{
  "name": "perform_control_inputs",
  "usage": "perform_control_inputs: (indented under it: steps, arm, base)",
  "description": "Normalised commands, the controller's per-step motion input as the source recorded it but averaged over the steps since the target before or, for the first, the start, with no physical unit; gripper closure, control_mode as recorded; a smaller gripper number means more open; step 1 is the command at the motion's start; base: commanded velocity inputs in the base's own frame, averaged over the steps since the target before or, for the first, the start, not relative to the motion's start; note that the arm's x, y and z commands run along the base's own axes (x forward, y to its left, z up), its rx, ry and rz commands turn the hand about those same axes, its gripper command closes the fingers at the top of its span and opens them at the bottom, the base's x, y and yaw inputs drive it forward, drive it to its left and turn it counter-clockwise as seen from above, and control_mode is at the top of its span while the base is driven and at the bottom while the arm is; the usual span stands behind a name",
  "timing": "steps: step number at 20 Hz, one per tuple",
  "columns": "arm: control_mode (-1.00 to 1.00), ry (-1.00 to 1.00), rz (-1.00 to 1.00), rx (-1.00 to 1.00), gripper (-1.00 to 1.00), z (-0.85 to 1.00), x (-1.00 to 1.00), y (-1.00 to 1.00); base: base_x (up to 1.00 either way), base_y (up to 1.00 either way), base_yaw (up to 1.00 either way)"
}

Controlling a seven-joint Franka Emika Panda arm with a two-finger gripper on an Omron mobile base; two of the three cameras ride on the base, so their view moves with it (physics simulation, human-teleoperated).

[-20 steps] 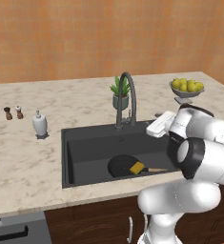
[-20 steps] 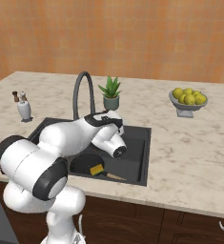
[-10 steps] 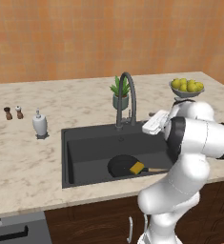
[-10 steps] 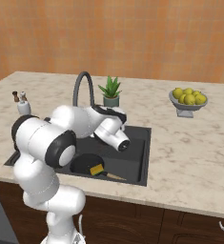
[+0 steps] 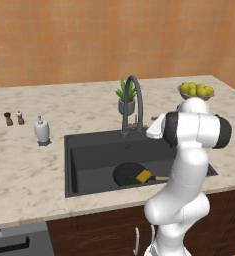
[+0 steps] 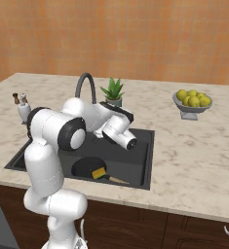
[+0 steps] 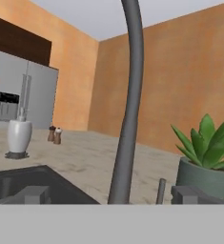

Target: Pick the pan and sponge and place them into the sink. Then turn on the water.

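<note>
In the lower middle of my left base view, the black pan (image 5: 128, 173) lies flat on the floor of the dark sink (image 5: 89, 150). The little yellow sponge (image 5: 143, 176) sits on the pan's right edge, by its thin handle. In my right base view I see the same pair at the lower left, pan (image 6: 86, 167) and sponge (image 6: 98, 173), down in the sink (image 6: 135, 165).

A bit farther up in my left base view, my gripper (image 5: 156, 126) hangs over the right back part of the sink, close to the faucet (image 5: 132, 102). Its two tips stand wide apart and hold nothing. In my hand view the tall grey faucet (image 7: 129, 102) runs up the middle, between the tips.

Just behind the faucet stands a green plant (image 5: 126, 97). At the left sits a white soap bottle (image 5: 41, 130), with two small shakers (image 5: 14, 118) farther left. At the upper right is a bowl of yellow fruit (image 5: 196, 90).
</note>
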Motion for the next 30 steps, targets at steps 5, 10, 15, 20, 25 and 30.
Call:
perform_control_inputs:
  steps: [5,10,15,20,25,30]
  arm:
    - [-1.00,0.00,0.00,0.00,-1.00,-0.02,0.40,0.21]
    - [-1.00,0.00,0.00,0.00,-1.00,-0.01,0.36,0.09]
    - [-1.00,0.00,0.00,0.00,-1.00,-0.13,0.41,0.02]
    - [-1.00,0.00,0.00,0.00,-1.00,-0.24,0.39,0.07]
    - [-1.00,0.00,0.00,0.00,-1.00,-0.30,0.37,0.02]
    - [-1.00,0.00,0.00,0.00,-1.00,-0.22,0.30,0.00]
  base:
    - [0.00,0.00,0.00]
    - [0.00,0.00,0.00]
    - [0.00,0.00,0.00]
    - [0.00,0.00,0.00]
    - [0.00,0.00,0.00]
    - [0.00,0.00,0.00]
